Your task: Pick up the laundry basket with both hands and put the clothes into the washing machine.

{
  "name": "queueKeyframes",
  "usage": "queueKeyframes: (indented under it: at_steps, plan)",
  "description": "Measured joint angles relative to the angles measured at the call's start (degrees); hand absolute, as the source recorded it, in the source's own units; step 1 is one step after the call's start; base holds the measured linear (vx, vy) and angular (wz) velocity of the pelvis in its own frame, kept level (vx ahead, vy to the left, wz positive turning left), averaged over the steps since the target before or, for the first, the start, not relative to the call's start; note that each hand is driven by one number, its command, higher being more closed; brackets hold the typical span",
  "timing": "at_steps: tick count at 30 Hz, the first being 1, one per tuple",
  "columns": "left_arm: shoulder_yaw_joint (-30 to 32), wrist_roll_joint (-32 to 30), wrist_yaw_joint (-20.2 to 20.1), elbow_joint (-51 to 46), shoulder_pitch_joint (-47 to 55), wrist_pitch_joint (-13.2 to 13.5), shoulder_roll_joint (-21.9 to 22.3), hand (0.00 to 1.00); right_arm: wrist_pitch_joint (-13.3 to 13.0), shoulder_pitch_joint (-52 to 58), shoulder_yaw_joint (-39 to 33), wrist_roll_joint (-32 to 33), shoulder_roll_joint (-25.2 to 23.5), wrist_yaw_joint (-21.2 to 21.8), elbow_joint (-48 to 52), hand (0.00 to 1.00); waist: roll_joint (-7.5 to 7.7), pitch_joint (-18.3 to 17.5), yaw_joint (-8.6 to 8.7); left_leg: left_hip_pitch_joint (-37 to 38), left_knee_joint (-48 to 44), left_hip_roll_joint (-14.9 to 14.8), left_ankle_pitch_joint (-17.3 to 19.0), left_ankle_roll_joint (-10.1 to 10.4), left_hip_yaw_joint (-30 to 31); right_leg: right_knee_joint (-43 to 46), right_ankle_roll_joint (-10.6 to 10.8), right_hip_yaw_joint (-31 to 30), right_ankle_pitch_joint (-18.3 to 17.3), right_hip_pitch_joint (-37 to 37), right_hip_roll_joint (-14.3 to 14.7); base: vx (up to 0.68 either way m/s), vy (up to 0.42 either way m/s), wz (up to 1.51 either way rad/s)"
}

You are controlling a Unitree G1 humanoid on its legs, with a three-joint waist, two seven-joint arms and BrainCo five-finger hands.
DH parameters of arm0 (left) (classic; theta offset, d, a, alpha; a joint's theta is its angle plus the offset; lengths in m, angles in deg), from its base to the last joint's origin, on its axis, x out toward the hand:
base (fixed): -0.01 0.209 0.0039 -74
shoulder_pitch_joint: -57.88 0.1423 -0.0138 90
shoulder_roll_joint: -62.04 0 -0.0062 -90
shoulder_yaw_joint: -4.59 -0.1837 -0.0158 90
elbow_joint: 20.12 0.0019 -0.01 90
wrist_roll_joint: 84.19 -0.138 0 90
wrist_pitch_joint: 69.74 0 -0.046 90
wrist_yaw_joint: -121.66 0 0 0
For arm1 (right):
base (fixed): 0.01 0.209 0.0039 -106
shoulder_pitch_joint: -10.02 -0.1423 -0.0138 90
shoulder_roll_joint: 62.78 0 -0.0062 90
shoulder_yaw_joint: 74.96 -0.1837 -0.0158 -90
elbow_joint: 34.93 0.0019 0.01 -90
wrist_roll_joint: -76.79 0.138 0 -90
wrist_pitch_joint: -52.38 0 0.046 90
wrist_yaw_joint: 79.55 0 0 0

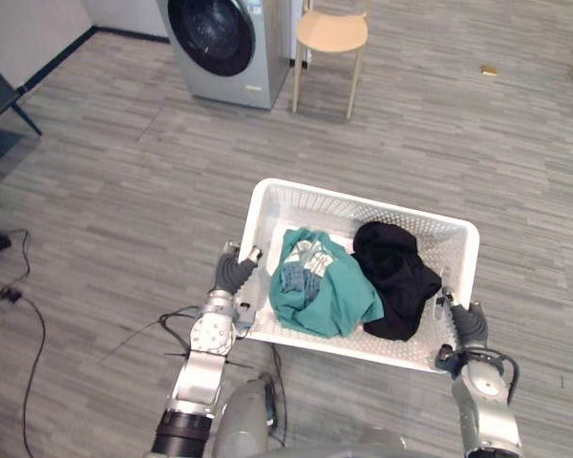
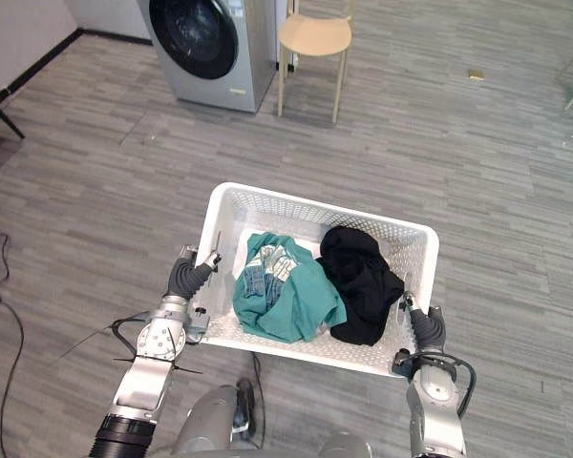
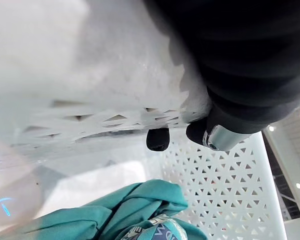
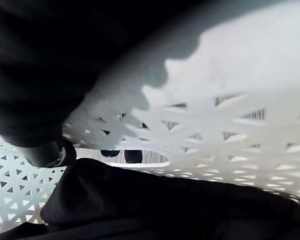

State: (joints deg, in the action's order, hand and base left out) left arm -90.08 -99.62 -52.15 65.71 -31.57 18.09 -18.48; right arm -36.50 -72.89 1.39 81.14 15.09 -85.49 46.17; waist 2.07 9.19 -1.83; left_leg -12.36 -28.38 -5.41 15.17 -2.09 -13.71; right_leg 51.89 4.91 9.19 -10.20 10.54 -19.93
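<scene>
A white perforated laundry basket is held in front of me between both hands. Inside lie a teal garment on the left and a black garment on the right. My left hand grips the basket's left end wall; in the left wrist view its dark fingertips hook over the rim above the teal garment. My right hand grips the right end wall, fingertips curled through the handle opening beside the black garment. The washing machine, door closed, stands at the back, left of centre.
A light wooden chair stands just right of the washing machine. A dark furniture leg shows at the far left edge. A small tan object lies on the grey plank floor at the far right.
</scene>
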Motion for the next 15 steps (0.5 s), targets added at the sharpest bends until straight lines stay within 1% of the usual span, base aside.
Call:
queueKeyframes:
  at_steps: [1, 2, 3, 4, 5, 6, 7, 8, 9, 10, 11, 12, 13, 14, 15]
  plan:
    - [0.45, 0.01, 0.12, -0.07, 0.75, 0.02, -0.91, 1.00, 0.00, -0.13, 0.80, -0.08, -0.59, 0.02, -0.81, 1.00, -0.34, 0.07, 0.19, 5.47, 3.38, 0.02, 0.52, -0.02, -0.85, 3.15, -1.16, 1.03, -1.83, 2.31, 1.71, 0.51, 0.093, -0.32]
    - [0.68, 0.01, 0.13, -0.41, 0.81, 0.07, -1.32, 1.00, -0.05, -0.19, 0.96, -0.38, -1.16, 0.03, -0.81, 1.00, -0.64, 0.10, 0.77, 9.51, 6.93, 0.04, 0.63, 0.06, -1.40, 1.21, -2.52, 3.74, -3.04, 4.92, 3.77, 0.48, 0.069, -0.26]
    - [0.80, 0.01, 0.13, -0.63, 0.73, 0.23, -1.44, 1.00, -0.16, -0.36, 0.98, -0.37, -1.34, 0.03, -0.79, 1.00, -0.73, 0.11, 1.15, 10.99, 8.51, 0.08, 0.87, 0.44, -1.59, -0.79, -3.04, 5.09, -3.41, 6.54, 4.65, 0.45, 0.033, -0.17]
    - [0.79, 0.01, 0.10, -0.78, 0.50, 0.42, -1.51, 1.00, -0.34, -0.58, 0.75, -0.35, -1.27, 0.03, -0.69, 1.00, -0.76, 0.13, 1.25, 13.22, 10.68, 0.09, 1.23, 0.97, -2.30, -7.46, -3.59, 6.83, -3.48, 10.07, 6.51, 0.44, 0.009, -0.14]
    - [0.75, 0.02, 0.09, -0.77, 0.54, 0.41, -1.43, 1.00, -0.34, -0.61, 0.67, -0.35, -1.11, 0.09, -0.53, 1.00, -0.85, 0.16, 1.42, 14.41, 11.73, -0.05, 1.61, 1.52, -2.75, -14.81, -3.78, 7.03, -2.84, 12.12, 8.27, 0.54, -0.018, -0.07]
    - [0.73, 0.01, 0.02, -0.74, 0.58, 0.39, -1.42, 1.00, -0.25, -0.58, 0.62, -0.36, -1.14, 0.16, -0.53, 1.00, -0.87, 0.18, 2.15, 15.85, 12.69, -0.40, 2.35, 2.74, -3.14, -26.34, -3.67, 6.64, 0.35, 13.70, 10.16, 0.46, -0.049, 0.07]
    - [0.73, 0.00, 0.01, -0.68, 0.60, 0.36, -1.41, 1.00, -0.15, -0.58, 0.62, -0.36, -1.15, 0.16, -0.54, 1.00, -0.91, 0.25, 2.59, 16.71, 12.97, -0.63, 2.83, 3.42, -3.13, -31.50, -3.62, 6.35, 2.52, 14.07, 10.81, 0.52, -0.107, 0.15]
    - [0.67, -0.01, 0.01, -0.26, 0.61, 0.30, -1.40, 1.00, 0.02, -0.37, 0.69, -0.37, -1.12, 0.16, -0.53, 1.00, -0.90, 0.30, 2.85, 18.97, 13.97, -0.71, 3.52, 4.61, -3.15, -38.43, -3.27, 4.89, 6.30, 14.32, 11.65, 0.46, -0.116, 0.16]
    - [0.74, -0.04, 0.00, -0.16, 0.80, 0.27, -1.38, 1.00, 0.24, -0.18, 0.77, -0.41, -1.02, 0.29, -0.48, 1.00, -0.82, 0.26, 3.53, 21.99, 14.47, -0.79, 4.76, 6.63, -2.72, -42.75, -3.04, 3.89, 9.81, 14.10, 12.34, 0.76, -0.207, 0.19]
    - [0.71, -0.06, 0.00, 0.32, 0.82, 0.27, -0.73, 1.00, 0.27, 0.12, 1.36, -0.41, -0.64, 0.34, -0.47, 1.00, -2.28, -0.07, 4.26, 24.74, 14.39, -2.55, 6.27, 8.99, -1.61, -39.90, -5.00, 2.80, 16.22, 13.62, 13.84, 0.66, -0.176, 0.12]
    - [0.70, -0.19, 0.01, 0.45, 0.80, 0.26, -0.35, 1.00, 0.29, 0.20, 1.35, -0.41, -0.39, 0.34, -0.45, 1.00, -3.16, -0.47, 4.22, 25.20, 14.06, -3.75, 6.47, 9.36, -1.32, -37.30, -5.56, 2.39, 16.77, 14.15, 14.56, 0.80, -0.240, 0.03]
    - [0.63, -0.45, 0.07, 0.51, 0.64, 0.30, -0.01, 1.00, 0.45, 0.26, 1.30, -0.40, 0.25, 0.34, 0.45, 1.00, -4.75, -1.00, 4.19, 25.14, 10.30, -6.02, 6.38, 9.50, 0.19, -30.48, -6.67, 2.84, 13.73, 15.66, 16.10, 0.54, -0.179, -0.11]
    - [0.72, -0.44, 0.13, 0.54, 0.56, 0.33, 0.64, 1.00, 0.59, 0.41, 1.36, -0.41, 0.92, 0.35, 1.53, 1.00, -5.78, -1.03, 4.13, 23.82, 4.67, -8.39, 5.37, 10.87, 1.25, -27.12, -7.51, 3.73, 10.74, 15.50, 17.41, 0.66, -0.252, -0.13]
    - [1.12, -0.43, 0.18, 0.88, 0.57, 0.38, 1.72, 1.00, 0.70, 0.45, 1.49, -0.41, 1.27, 0.37, 2.22, 1.00, -6.47, -0.98, 3.96, 19.75, -7.64, -11.58, 0.87, 9.73, 3.40, -24.37, -8.81, 4.65, 7.22, 13.75, 19.17, 0.79, -0.309, -0.05]
    - [1.91, -0.10, 0.24, 2.50, 0.57, 0.47, 2.50, 1.00, 1.54, 1.27, 1.70, -0.41, 1.81, 0.27, 3.70, 1.00, -7.09, -0.82, 3.61, 12.24, -24.90, -16.80, -11.39, 5.81, 4.50, -25.76, -9.91, 6.02, 4.25, 8.44, 21.23, 0.76, -0.294, 0.05]
